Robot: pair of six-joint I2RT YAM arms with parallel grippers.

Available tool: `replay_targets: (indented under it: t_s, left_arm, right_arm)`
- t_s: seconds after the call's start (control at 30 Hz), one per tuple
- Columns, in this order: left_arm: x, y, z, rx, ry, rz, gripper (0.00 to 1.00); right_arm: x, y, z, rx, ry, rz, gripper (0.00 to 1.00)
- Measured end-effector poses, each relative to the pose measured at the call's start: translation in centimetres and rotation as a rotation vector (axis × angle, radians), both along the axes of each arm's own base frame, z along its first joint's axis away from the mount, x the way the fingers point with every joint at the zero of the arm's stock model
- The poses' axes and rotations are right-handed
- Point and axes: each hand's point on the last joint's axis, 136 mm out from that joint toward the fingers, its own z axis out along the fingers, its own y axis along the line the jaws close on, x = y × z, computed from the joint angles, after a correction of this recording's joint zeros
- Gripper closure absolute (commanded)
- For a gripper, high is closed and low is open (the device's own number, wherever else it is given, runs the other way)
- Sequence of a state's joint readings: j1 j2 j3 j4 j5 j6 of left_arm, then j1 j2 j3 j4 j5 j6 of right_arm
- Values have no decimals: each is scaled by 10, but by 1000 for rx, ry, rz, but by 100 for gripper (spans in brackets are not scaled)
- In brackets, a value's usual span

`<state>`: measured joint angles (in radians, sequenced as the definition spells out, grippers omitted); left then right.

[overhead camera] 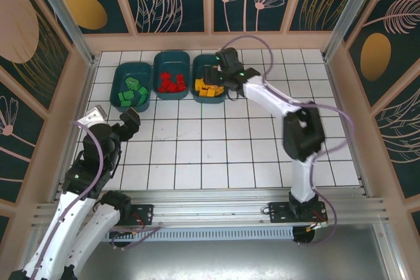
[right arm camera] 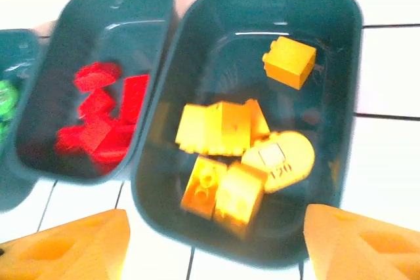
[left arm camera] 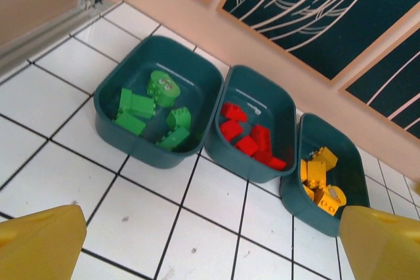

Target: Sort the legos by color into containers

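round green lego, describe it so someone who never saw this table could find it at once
Three teal bins line the far edge of the tiled table. Take the leftmost bin, holding green pieces. The round green lego lies toward its far wall, the only rounded piece among boxy bricks.

Both arms are built of white tubular links joined by chunky black joint housings. The left arm (overhead camera: pixel 79 188) and right arm (overhead camera: pixel 298 162) each carry a thin lavender cable (overhead camera: pixel 252 37) in loose loops. A small green light (overhead camera: pixel 241 70) glows on one black joint. Each arm ends in a black base plate (overhead camera: pixel 292 213). The left gripper (left arm camera: pixel 213 214) and right gripper (right arm camera: pixel 216 218) have yellow-orange moulded plastic fingers (right arm camera: pixel 367 247), wedge-shaped with shallow recesses.
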<state>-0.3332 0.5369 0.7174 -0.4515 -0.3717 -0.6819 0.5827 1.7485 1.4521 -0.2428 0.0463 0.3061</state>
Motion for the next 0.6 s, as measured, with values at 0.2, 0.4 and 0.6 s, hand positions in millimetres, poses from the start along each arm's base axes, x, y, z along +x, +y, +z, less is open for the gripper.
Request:
replay_targets:
  t_s: [0.2,0.4,0.6]
  left_arm:
    - [15,0,23,41,-64,12,1]
    - [31,-5,-41,123,-120,-11,2]
    - [27,18,-86,353,-192,81,2]
  right_arm:
    - [-97,-58,71,184,-354,-13,1]
    - [-97,-112,-25,-29,-351,-111,1]
    - [-96,-198,-41,-70,-482,-275,1]
